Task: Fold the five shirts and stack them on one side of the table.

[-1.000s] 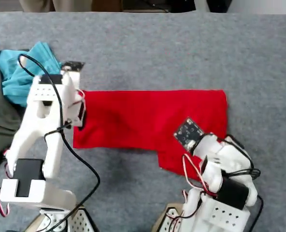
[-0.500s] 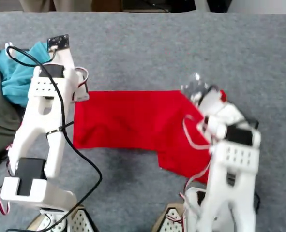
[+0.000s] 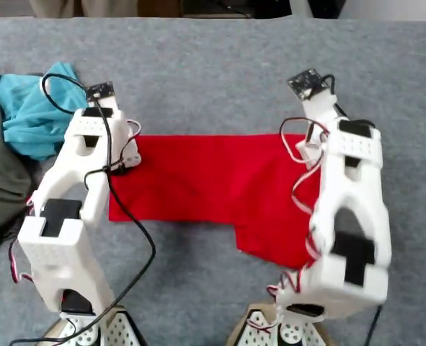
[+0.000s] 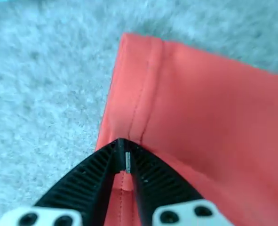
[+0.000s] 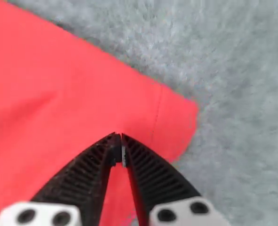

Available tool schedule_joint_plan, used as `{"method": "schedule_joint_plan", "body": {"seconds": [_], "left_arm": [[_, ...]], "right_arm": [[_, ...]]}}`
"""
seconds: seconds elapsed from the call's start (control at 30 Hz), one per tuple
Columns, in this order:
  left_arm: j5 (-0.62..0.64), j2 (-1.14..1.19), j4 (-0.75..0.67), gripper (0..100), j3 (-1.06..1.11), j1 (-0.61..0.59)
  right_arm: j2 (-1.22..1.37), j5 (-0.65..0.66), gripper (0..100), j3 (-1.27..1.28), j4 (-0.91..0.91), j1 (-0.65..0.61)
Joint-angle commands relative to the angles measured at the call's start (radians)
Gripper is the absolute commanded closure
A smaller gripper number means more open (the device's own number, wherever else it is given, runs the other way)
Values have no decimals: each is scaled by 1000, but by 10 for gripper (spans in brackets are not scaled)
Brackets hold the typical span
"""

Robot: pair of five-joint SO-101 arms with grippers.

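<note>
While the left gripper (image 4: pixel 123 157) pinches the red shirt (image 3: pixel 205 180) and the right gripper (image 5: pixel 118 148) hangs pressed together above it, crumpled shirts (image 3: pixel 18 137) wait far left, apparently none stacked.

Red shirt (image 3: pixel 205 176) flat, prob. folded, ctr; teal shirt (image 3: pixel 29 119) crumpled, left edge.

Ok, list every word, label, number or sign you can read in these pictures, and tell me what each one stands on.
No readable text in any view.
red shirt: plain cloth with stitched hems, no print or label.
teal shirt: no print on the part that shows.
circuit boards at the arms' far ends: any markings are too small to read.
</note>
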Motion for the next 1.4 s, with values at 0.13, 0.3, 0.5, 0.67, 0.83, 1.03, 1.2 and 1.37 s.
{"method": "schedule_joint_plan", "body": {"seconds": [0.13,0.3,0.5,0.67,0.83,1.03,1.2,1.37], "left_arm": [[6,-4,-8,981,-69,-114],[3,-4,12,981,-138,-147],[-60,-5,198,981,-270,-80],[-51,2,324,981,-443,-55],[-54,4,381,981,-482,-12],[-104,-5,399,981,-463,0],[-212,-59,427,981,-393,20],[-279,-193,387,981,-230,12]], "right_arm": [[271,-35,992,-265,-8,24],[334,-32,992,-341,3,19],[278,-28,992,-346,68,16],[104,6,992,-328,178,-4],[-150,74,992,-202,256,-36],[-544,189,990,179,265,-96],[-849,272,980,493,275,-117],[-1073,374,924,673,397,-128]]}}
